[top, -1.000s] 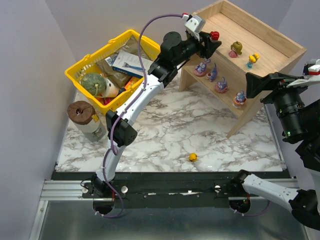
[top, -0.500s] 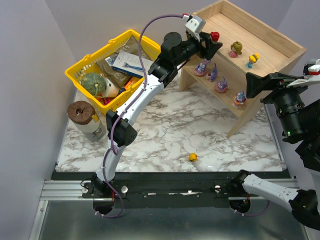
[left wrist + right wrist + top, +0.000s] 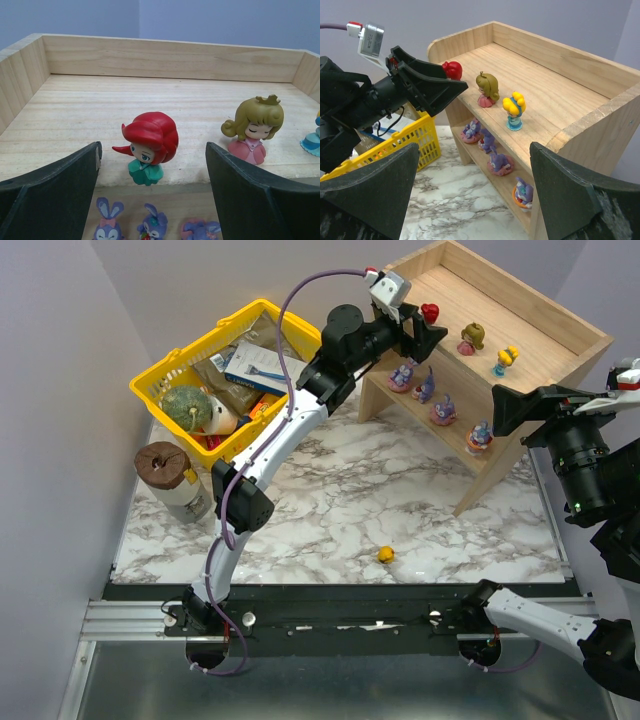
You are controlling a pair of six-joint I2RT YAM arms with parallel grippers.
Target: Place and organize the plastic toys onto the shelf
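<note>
Left end effector [image 3: 425, 328] reaches over the front edge of the shelf [image 3: 540, 315] at the top tier, jaws spread, grasping nothing. From above: red-haired figurine [image 3: 430, 311] is just at its tips, with the crowned blonde figurine [image 3: 472, 337] and yellow-haired figurine [image 3: 506, 359] in a row further along that tier. Four purple long-eared figurines [image 3: 443, 409] line the lower tier. One small yellow toy [image 3: 385, 554] lies alone on the marble surface [image 3: 320, 490], well apart from the shelf. Yellow basket [image 3: 165, 380] sits far left. Right end effector [image 3: 510, 410] hangs off the shelf's right end. Left wrist view: the red-haired figurine stands upright at the tier's front edge between both fingers [image 3: 55, 185], touching neither; the blonde is to its right. Right wrist view: right jaws wide apart and empty, facing the shelf front.
</note>
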